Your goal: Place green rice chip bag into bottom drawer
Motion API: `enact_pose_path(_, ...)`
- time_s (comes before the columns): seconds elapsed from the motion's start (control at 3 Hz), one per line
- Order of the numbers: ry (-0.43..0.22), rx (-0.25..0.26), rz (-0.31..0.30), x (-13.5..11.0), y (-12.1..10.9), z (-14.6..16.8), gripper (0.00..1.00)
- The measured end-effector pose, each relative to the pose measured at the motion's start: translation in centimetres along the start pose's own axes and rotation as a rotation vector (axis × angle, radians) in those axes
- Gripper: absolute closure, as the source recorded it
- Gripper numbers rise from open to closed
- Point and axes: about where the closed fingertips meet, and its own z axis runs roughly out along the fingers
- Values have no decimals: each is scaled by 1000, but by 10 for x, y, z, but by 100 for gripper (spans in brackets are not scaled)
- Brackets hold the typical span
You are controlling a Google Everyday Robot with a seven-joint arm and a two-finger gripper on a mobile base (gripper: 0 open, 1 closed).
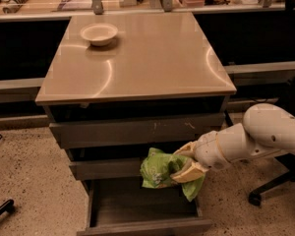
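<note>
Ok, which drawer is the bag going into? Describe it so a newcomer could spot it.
Find the tan-topped cabinet with three grey drawers. The bottom drawer is the lowest, nearest the floor, just below the claw gripping the green rice chip bag. Unlike the two above, it is pulled far out, showing its dark inside.
</note>
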Motion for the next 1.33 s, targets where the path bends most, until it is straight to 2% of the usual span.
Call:
enact_pose_path(0.33, 22, -4, -21, 4, 4, 6, 100)
enact_pose_path(0.67, 15, -17, -33, 56, 20, 39, 100)
enact_pose_path(1.0, -42, -24, -45, 116, 22, 82, 100)
enact_pose_path(1.33, -79, -63, -12, 180, 15, 132, 100)
